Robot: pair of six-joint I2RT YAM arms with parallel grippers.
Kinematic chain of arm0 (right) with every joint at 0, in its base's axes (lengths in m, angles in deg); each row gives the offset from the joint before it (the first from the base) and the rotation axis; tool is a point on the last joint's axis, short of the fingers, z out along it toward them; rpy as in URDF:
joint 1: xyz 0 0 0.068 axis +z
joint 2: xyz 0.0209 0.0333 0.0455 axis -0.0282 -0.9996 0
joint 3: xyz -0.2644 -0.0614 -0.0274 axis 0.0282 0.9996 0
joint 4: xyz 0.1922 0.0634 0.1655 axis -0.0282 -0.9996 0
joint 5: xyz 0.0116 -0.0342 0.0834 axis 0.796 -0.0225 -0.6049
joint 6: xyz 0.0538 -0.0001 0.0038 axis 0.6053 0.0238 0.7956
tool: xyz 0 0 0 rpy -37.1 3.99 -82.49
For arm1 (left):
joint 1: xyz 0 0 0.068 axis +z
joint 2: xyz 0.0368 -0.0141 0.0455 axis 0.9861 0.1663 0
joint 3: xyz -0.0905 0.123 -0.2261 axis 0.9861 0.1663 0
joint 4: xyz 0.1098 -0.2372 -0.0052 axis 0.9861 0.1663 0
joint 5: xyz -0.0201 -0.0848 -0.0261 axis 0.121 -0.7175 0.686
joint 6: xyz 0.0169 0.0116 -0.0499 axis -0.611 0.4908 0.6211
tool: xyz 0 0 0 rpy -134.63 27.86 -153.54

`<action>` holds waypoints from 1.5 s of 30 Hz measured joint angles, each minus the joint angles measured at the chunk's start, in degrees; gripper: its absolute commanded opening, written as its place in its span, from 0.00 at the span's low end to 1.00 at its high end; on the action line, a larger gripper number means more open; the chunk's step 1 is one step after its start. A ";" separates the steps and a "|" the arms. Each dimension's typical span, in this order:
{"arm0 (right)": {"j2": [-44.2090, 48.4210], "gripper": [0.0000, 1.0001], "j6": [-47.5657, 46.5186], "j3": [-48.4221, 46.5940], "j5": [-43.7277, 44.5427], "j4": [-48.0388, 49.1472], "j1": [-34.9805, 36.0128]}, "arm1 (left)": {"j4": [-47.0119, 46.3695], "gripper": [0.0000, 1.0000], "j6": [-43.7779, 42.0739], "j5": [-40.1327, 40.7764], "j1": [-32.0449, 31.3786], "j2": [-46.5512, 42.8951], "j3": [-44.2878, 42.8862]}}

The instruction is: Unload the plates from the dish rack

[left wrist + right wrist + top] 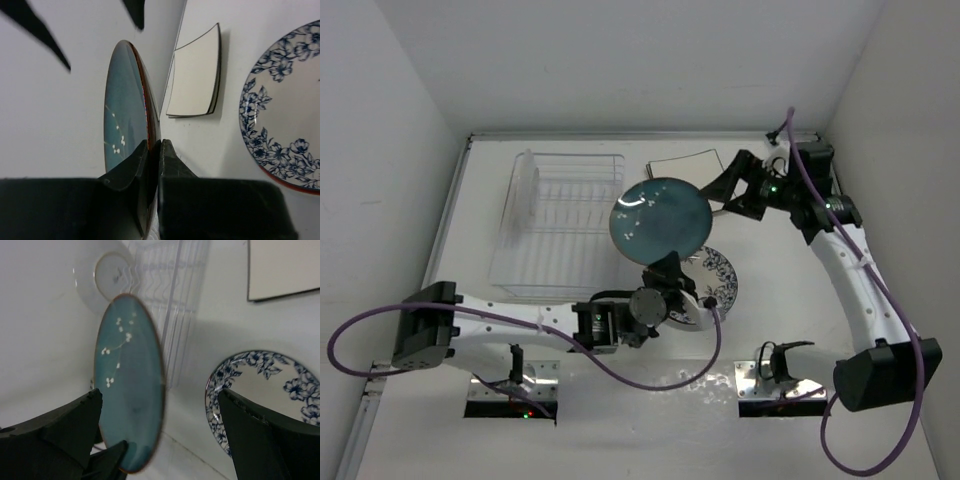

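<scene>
top: left gripper clenched on the near rim of the teal plate, which hangs beside the dish rack, with the blue-patterned plate just to my right. left wrist: plate edge-on, its face running straight away from the jaws. right wrist: right gripper splayed wide and empty; the plate is probably nearer its left finger.

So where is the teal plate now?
Top view, middle: the left hand holds the teal plate up, between the clear rack and the flowery white plate.
</scene>
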 measured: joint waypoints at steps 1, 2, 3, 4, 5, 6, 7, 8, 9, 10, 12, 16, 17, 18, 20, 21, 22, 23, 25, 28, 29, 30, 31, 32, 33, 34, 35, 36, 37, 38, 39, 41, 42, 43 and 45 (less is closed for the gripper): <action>-0.37 0.95 -0.26 0.85 -0.61 0.00 1.36 | -0.72 0.00 -1.22 0.11 -1.62 1.73 0.17; -0.52 0.95 -0.61 1.57 -1.07 -0.04 2.54 | -1.29 0.00 -2.32 0.24 -2.47 2.82 0.17; -0.52 0.94 -1.05 2.08 -1.22 -0.20 3.61 | -1.79 0.00 -3.32 0.24 -3.13 3.76 0.20; -0.48 0.94 -1.44 2.51 -1.44 -0.28 4.59 | -2.16 0.00 -4.00 0.37 -3.58 4.35 0.20; -0.33 0.92 -1.90 3.08 -1.53 0.02 5.35 | -2.49 0.00 -4.70 0.72 -4.11 4.83 0.20; -0.17 0.91 -2.32 3.82 -1.57 0.28 5.81 | -3.10 0.00 -5.42 1.31 -4.59 5.25 0.20; 0.00 0.89 -2.58 4.55 -1.53 0.50 6.03 | -3.76 0.00 -6.12 1.90 -4.98 5.53 0.22; 0.24 0.86 -2.99 5.86 -1.53 0.83 6.12 | -4.48 0.00 -6.54 2.49 -5.27 5.68 0.24; 0.44 0.72 -3.26 7.17 -1.51 1.03 6.12 | -5.44 0.00 -6.95 3.10 -5.62 5.81 0.26; 0.57 0.65 -3.67 8.57 -1.55 1.38 6.12 | -6.27 0.00 -7.43 3.69 -6.01 5.84 0.33; 0.87 0.38 -3.96 11.06 -1.64 1.86 6.12 | -7.85 0.00 -7.89 4.31 -6.56 5.84 0.61; 2.32 0.00 -3.63 13.27 -2.58 3.91 6.36 | -8.46 0.13 -7.30 4.59 -7.02 6.64 2.12; 2.95 0.00 -2.67 13.51 -2.73 4.24 6.34 | -8.37 0.30 -7.30 4.39 -7.08 7.08 2.36; 3.65 0.00 -1.92 13.66 -2.27 4.20 6.34 | -7.61 0.35 -7.65 4.07 -7.10 7.54 2.34; 5.27 0.00 -3.23 14.36 -0.35 3.78 6.49 | -5.44 0.48 -6.08 4.44 -7.39 7.74 1.73; 6.08 0.00 -3.74 15.15 0.48 3.43 6.14 | -3.10 0.57 -4.31 4.46 -7.50 7.74 0.61; 6.73 0.00 -3.74 16.09 0.83 3.23 5.33 | -0.68 0.66 -2.51 4.35 -7.63 7.74 -0.59; 7.41 0.00 -3.96 17.18 0.92 3.32 4.35 | 1.09 0.86 -0.31 4.55 -7.67 7.69 -1.60; 8.70 0.00 -4.20 19.69 0.96 3.39 1.42 | 5.01 0.92 3.91 5.38 -8.20 7.54 -3.10; 10.08 0.00 -5.81 23.37 2.49 3.52 -3.87 | 14.03 0.96 11.82 7.34 -10.03 7.21 -4.94; 10.36 0.00 -6.45 24.44 3.43 3.37 -5.57 | 17.97 0.99 15.39 8.33 -11.10 7.21 -5.62; 10.69 0.00 -7.04 25.44 4.48 3.43 -7.04 | 21.81 1.00 18.75 9.14 -12.13 7.23 -6.10; 11.10 0.00 -7.58 26.36 5.57 3.54 -7.87 | 26.27 1.00 22.43 10.08 -13.25 7.23 -6.71; 11.58 0.00 -8.13 27.26 6.51 3.54 -8.37 | 30.25 1.00 26.08 10.97 -14.08 7.23 -7.10; 12.15 0.00 -8.72 28.13 7.19 3.39 -8.61 | 34.34 1.00 29.88 11.91 -14.84 7.23 -7.37; 12.72 0.00 -9.18 28.92 7.58 3.21 -8.70 | 37.90 1.00 33.27 12.68 -15.47 7.19 -7.41; 13.27 0.00 -9.68 29.75 7.69 3.21 -8.70 | 41.66 1.00 37.07 13.51 -15.93 7.13 -7.39; 13.70 0.00 -9.99 30.58 7.56 3.34 -8.68 | 44.87 1.00 40.26 14.38 -16.06 6.86 -7.23; 14.01 0.00 -10.38 31.45 7.10 3.50 -8.68 | 47.65 1.00 43.39 15.52 -16.06 6.32 -6.80; 14.05 0.00 -10.64 32.22 6.49 3.65 -8.70 | 50.25 1.00 46.16 16.87 -16.06 5.46 -6.40; 14.03 0.00 -10.86 33.29 5.77 4.04 -8.70 | 52.61 1.00 48.87 18.34 -16.06 4.59 -6.29; 13.73 0.00 -11.37 35.47 4.31 4.79 -8.68 | 56.08 1.00 54.31 21.81 -15.93 2.10 -6.54; 13.46 0.01 -11.54 36.52 3.72 5.14 -8.68 | 57.33 1.00 56.39 22.99 -15.76 0.76 -7.02; 13.03 0.02 -11.80 37.48 3.23 5.20 -8.68 | 58.53 1.00 58.55 23.82 -15.15 -0.66 -8.07; 11.98 0.03 -12.41 38.86 2.73 5.16 -8.55 | 58.62 1.00 61.88 24.81 -12.55 -3.58 -10.58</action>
